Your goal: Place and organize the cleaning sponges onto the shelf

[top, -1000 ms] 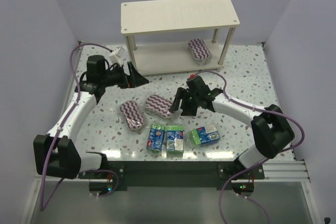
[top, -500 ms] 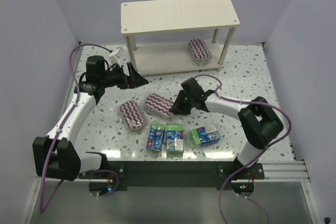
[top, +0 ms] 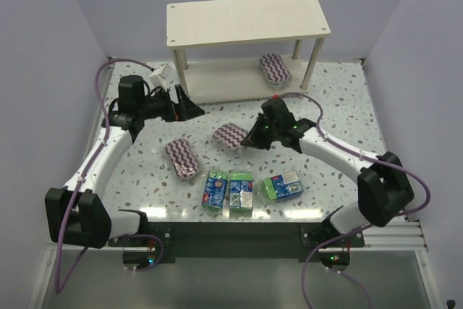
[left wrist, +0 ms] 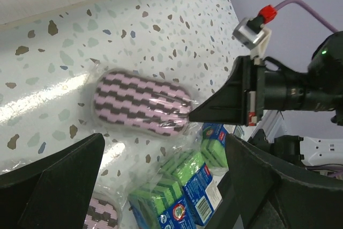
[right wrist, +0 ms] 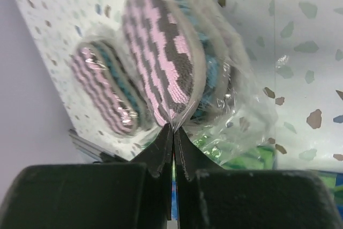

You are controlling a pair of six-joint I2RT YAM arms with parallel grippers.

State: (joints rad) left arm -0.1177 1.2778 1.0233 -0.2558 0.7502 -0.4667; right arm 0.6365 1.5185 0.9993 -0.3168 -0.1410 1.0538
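My right gripper (top: 250, 140) is shut on the clear wrap at the edge of a maroon-and-white zigzag sponge (top: 231, 135), mid-table; the right wrist view shows the jaws pinching the plastic (right wrist: 172, 127) with the sponge (right wrist: 161, 52) tilted on edge. A second zigzag sponge (top: 182, 158) lies to the left. A third one (top: 275, 68) rests on the lower board of the cream shelf (top: 246, 19). Three green-and-blue packs (top: 241, 192) lie in a row near the front. My left gripper (top: 194, 110) hangs open by the shelf's left legs, holding nothing.
The shelf's round legs (top: 313, 63) stand at the back of the speckled table (top: 333, 106). Purple walls close in both sides. In the left wrist view the held sponge (left wrist: 142, 102) and the green packs (left wrist: 182, 191) lie below the open fingers (left wrist: 48, 181).
My right gripper closed on the wrap of the middle zigzag sponge and drew it a little right and back, tilting it. The left arm has stayed still.
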